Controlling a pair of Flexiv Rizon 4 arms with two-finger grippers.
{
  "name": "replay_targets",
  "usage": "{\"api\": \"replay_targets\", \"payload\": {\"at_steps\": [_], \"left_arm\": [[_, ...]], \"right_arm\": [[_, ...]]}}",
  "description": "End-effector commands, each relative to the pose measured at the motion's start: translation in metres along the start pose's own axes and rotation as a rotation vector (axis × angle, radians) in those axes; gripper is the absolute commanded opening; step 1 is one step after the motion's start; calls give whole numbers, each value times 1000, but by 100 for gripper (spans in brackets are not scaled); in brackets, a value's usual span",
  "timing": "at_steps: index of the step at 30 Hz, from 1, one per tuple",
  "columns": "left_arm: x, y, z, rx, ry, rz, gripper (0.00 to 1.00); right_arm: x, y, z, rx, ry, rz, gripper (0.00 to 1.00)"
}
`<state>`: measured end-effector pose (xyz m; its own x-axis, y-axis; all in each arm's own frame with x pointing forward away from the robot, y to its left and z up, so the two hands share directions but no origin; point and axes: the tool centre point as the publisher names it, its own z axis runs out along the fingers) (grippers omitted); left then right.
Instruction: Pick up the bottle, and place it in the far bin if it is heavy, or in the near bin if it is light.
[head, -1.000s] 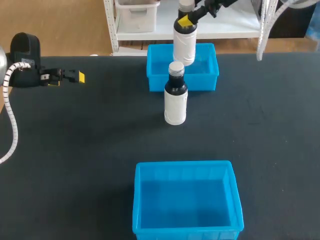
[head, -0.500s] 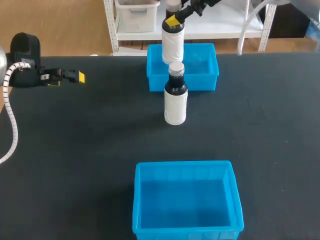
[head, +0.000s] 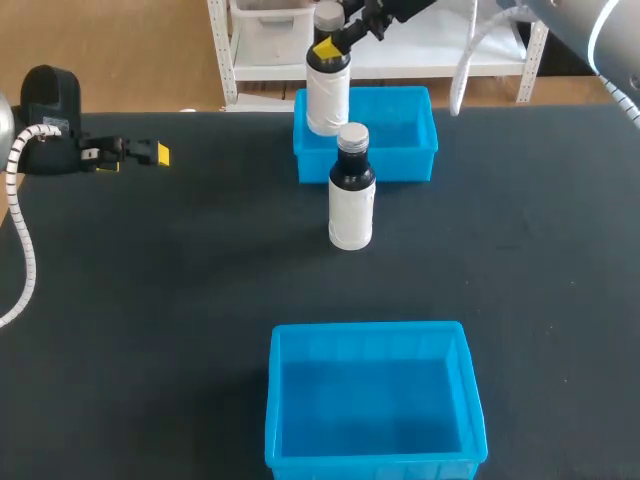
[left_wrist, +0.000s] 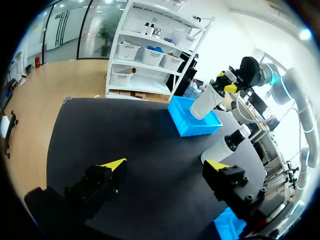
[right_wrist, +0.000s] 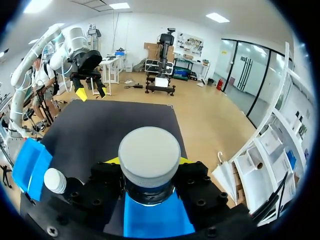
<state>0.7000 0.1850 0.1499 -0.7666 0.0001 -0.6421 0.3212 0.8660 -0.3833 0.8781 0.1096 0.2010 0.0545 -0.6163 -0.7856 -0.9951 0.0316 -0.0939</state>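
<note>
My right pincer (head: 328, 45) grips the bottle (head: 327, 100) by its neck above the far bin (head: 400, 165)'s left wall. I'd centre it before lowering. My left pincer (left_wrist: 166, 165) gapes wide.

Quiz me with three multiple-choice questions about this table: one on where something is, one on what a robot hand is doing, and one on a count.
1. Where is the standing white-labelled dark plastic bottle?
A) upright on the black table, between the far blue plastic bin and the near blue plastic bin
B) inside a bin
C) lying on its side at the table's edge

2. The right hand is:
A) open and empty
B) shut on a second bottle of the same kind
C) out of sight

3. How many grey-capped bottles are there in all?
A) one
B) two
C) three

Answers:
1 A: it stands on the table in the gap between the bins.
2 B: the yellow fingertips clasp that bottle's neck from both sides.
3 B: one is held and one is standing.
</note>
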Motion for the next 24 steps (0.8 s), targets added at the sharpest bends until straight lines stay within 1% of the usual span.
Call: {"api": "replay_targets", "payload": {"at_steps": [1,11,24], "left_arm": [[0,0,0,0,0,0,100],[0,0,0,0,0,0,100],[0,0,0,0,0,0,100]], "right_arm": [[-2,-13,6,-61,5,6,0],[3,-22,13,-54,25,12,0],[14,-22,23,-70,45,34,0]]}}
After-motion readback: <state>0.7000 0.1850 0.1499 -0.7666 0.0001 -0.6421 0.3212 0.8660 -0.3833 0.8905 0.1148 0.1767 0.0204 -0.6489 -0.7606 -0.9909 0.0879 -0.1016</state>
